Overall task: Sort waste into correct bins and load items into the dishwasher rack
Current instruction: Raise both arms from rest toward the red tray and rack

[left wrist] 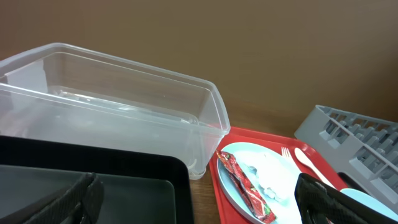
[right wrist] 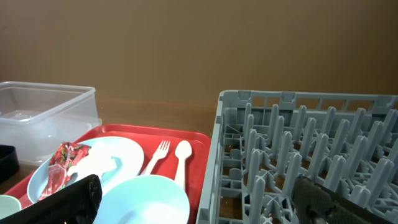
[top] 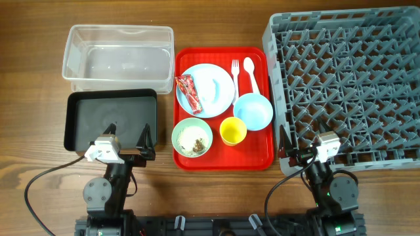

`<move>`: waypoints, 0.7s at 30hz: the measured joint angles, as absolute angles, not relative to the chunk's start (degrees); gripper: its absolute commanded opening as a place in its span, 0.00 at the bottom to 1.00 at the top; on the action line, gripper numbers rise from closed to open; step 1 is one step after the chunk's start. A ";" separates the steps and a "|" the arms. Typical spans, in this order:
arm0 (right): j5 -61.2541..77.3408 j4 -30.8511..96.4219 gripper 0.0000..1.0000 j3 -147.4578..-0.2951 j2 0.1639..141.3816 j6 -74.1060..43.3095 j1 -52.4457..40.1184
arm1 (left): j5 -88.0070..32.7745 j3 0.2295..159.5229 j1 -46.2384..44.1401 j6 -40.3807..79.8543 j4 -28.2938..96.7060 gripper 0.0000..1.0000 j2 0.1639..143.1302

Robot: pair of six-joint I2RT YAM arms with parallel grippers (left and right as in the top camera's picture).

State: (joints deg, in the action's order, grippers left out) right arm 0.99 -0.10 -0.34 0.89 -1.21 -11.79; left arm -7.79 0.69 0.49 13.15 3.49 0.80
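Note:
A red tray holds a light blue plate with a red snack wrapper and white tissue, a white fork, a white spoon, a light blue bowl, a yellow cup and a pale green bowl with whitish scraps. The clear tub and black tray lie left. The grey rack lies right. My left gripper is open and empty over the black tray's near edge. My right gripper is open and empty at the rack's near-left corner.
The wooden table carries everything. The wrapper and plate show in the left wrist view beside the clear tub. The fork, spoon and blue bowl show in the right wrist view beside the rack.

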 measured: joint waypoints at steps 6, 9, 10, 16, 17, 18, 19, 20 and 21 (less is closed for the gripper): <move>-0.08 0.12 1.00 -0.34 1.43 -1.13 -11.79 | -7.79 0.69 0.49 13.15 3.49 1.00 1.50; -0.08 0.12 1.00 -0.34 1.43 -0.93 -11.79 | -7.79 0.69 0.49 13.15 3.49 1.00 1.50; -0.08 0.12 1.00 -0.34 1.43 -0.91 -11.79 | -7.79 0.69 0.49 13.15 3.49 1.00 1.50; -0.10 0.12 1.00 -0.34 1.43 -0.73 -11.79 | -7.79 0.69 0.49 13.15 3.49 1.00 1.50; -0.10 0.12 1.00 -0.34 1.43 -0.73 -11.79 | -7.79 0.69 0.49 13.15 3.49 1.00 1.50; -0.10 0.12 1.00 -0.34 1.43 -0.73 -11.79 | -7.79 0.69 0.49 13.15 3.49 1.00 1.50; -0.10 0.12 1.00 -0.34 1.43 -0.73 -11.79 | -7.79 0.69 0.49 13.15 3.49 1.00 1.50; -0.08 0.12 1.00 -0.34 1.43 -0.71 -11.79 | -7.79 0.69 0.49 13.15 3.49 1.00 1.50; -0.10 0.12 1.00 -0.34 1.45 -0.73 -11.79 | -7.79 0.69 0.49 13.15 3.49 1.00 1.50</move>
